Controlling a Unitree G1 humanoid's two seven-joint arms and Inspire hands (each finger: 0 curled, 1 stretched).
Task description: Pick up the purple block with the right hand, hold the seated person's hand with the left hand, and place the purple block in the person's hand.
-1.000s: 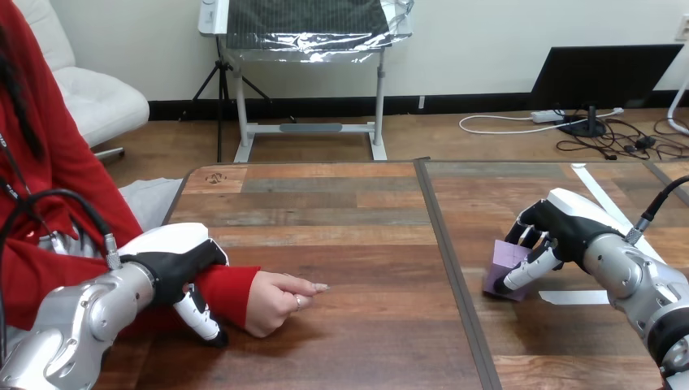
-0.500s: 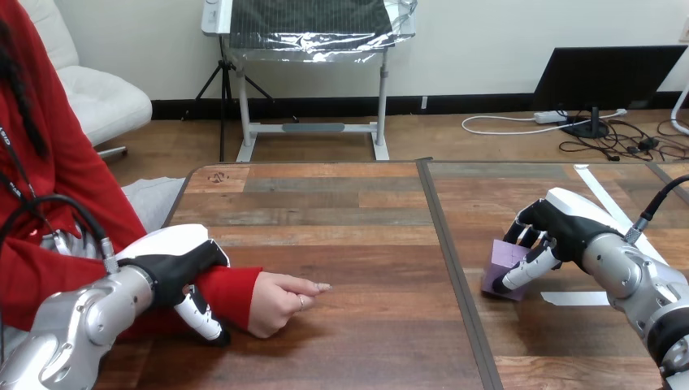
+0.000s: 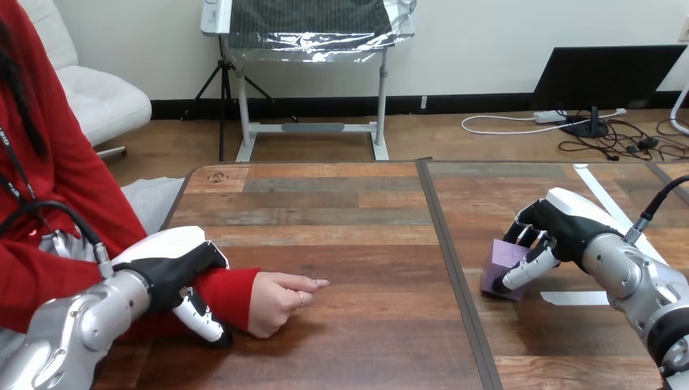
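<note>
Brown wooden plank table (image 3: 325, 211), two tops butted at a dark seam (image 3: 443, 244); white tape strips (image 3: 605, 199) on the right top.

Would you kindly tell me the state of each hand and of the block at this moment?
right hand: fingers curled round the purple block.
left hand: over the person's wrist, thumb curled round it.
purple block: resting on the table, not yet lifted.
person's hand: on the table, loosely closed, one finger pointing out.
</note>
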